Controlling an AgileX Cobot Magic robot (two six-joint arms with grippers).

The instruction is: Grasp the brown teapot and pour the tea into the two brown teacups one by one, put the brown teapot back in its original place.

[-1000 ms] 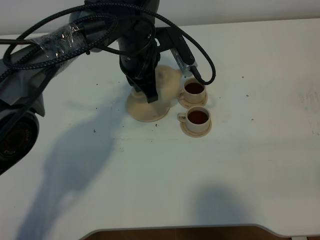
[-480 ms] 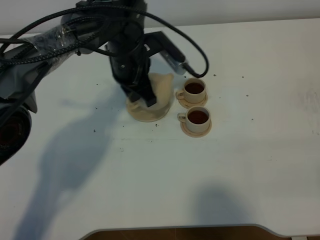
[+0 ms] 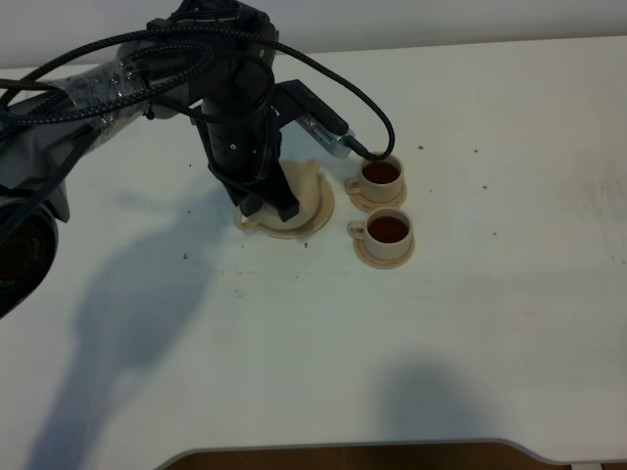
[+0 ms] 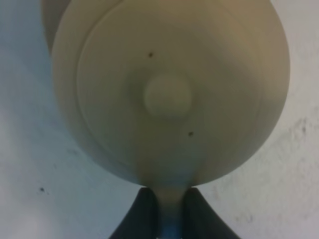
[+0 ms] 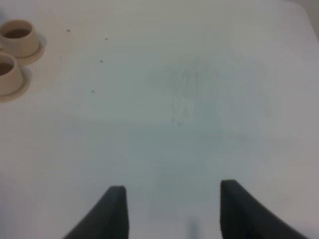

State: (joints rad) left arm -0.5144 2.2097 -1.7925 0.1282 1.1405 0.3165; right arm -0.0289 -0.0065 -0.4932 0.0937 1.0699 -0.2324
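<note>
The left gripper (image 4: 168, 219) had its fingers (image 4: 142, 214) pinched tight on the loop handle of the brown teapot (image 4: 169, 94), the pot directly ahead of the fingers, lid knob in the middle of the left wrist view. From the high camera the teapot (image 3: 304, 183) was mostly hidden under the left arm, sitting over the larger saucer (image 3: 318, 217), its original place. Whether the base was fully down on that saucer, I could not tell. Both brown teacups (image 3: 380, 176) (image 3: 389, 231) stood on their small saucers just to the right of it, each showing dark tea (image 3: 389, 228), so pouring looked finished.

What the coming move turned on: the handle ran straight back between the fingers, pot beyond them, so release would mean spreading the fingers and backing away along that same line, away from the cups. The right gripper (image 5: 169, 209) hung well apart over bare tabletop (image 5: 199, 99), fingers spread wide and holding nothing. The left arm was plainly the one on the job.
</note>
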